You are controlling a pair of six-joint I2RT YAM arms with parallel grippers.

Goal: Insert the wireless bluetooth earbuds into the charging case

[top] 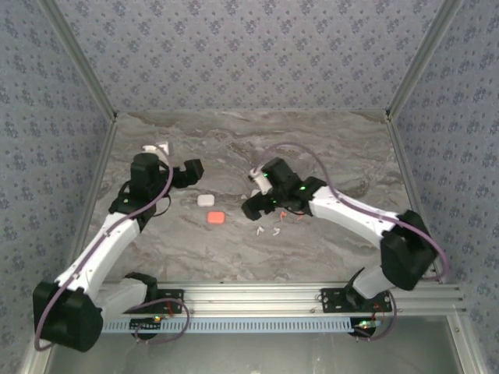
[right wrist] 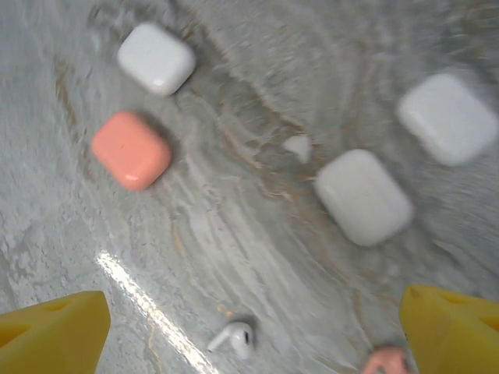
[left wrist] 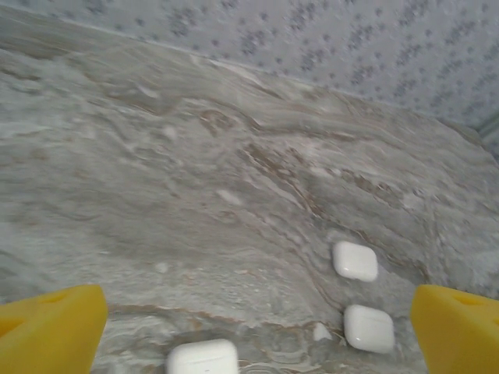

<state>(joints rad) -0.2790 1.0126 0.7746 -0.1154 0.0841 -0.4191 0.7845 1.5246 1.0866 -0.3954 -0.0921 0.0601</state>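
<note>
A white earbud (right wrist: 234, 339) lies on the marble just ahead of my right gripper (right wrist: 253, 321), which is open and holds nothing. An orange earbud (right wrist: 386, 361) shows beside its right finger. Further off lie an orange charging case (right wrist: 131, 149) and three closed white cases (right wrist: 156, 57) (right wrist: 362, 196) (right wrist: 447, 118). From above, the right gripper (top: 252, 208) hovers beside loose white earbuds (top: 261, 230) and orange ones (top: 285, 215). My left gripper (top: 189, 171) is open over bare marble. Closed white cases (left wrist: 355, 261) (left wrist: 369, 328) (left wrist: 202, 358) lie in front of it.
The marble table (top: 327, 148) is walled by patterned panels at the back and on both sides. The orange case (top: 217, 218) and a white case (top: 205, 200) lie between the two arms. White pieces (top: 156, 146) sit on the left arm's wrist. A metal rail (top: 312, 296) runs along the near edge.
</note>
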